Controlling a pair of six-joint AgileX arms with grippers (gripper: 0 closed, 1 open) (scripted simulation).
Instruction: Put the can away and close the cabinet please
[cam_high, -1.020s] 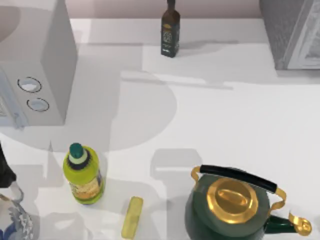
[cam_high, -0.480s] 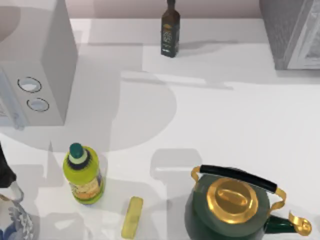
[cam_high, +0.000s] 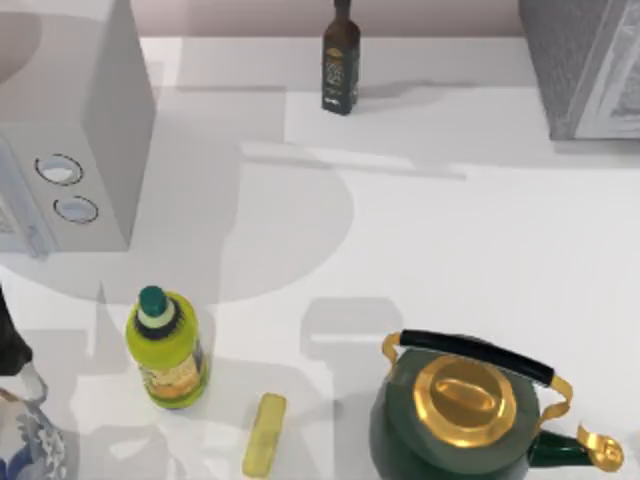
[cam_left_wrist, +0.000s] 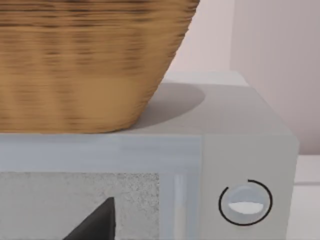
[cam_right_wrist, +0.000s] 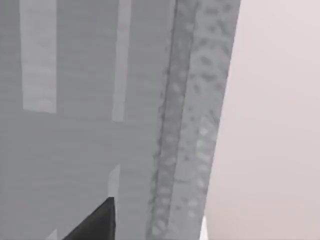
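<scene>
Since no can is visible on the table (cam_high: 450, 230), it is presumably already inside the cabinet (cam_high: 580, 60) at 1 o'clock, though its interior is hidden. Right wrist view faces the cabinet's pale panel door (cam_right_wrist: 85, 100) at close range; jaw state cannot be told for either arm. Risk: a push landing off the door would leave it ajar. Left wrist view faces the white two-knob box (cam_left_wrist: 240, 150) at 11 o'clock, with a wicker basket (cam_left_wrist: 90, 60) on top, contents unseen.
</scene>
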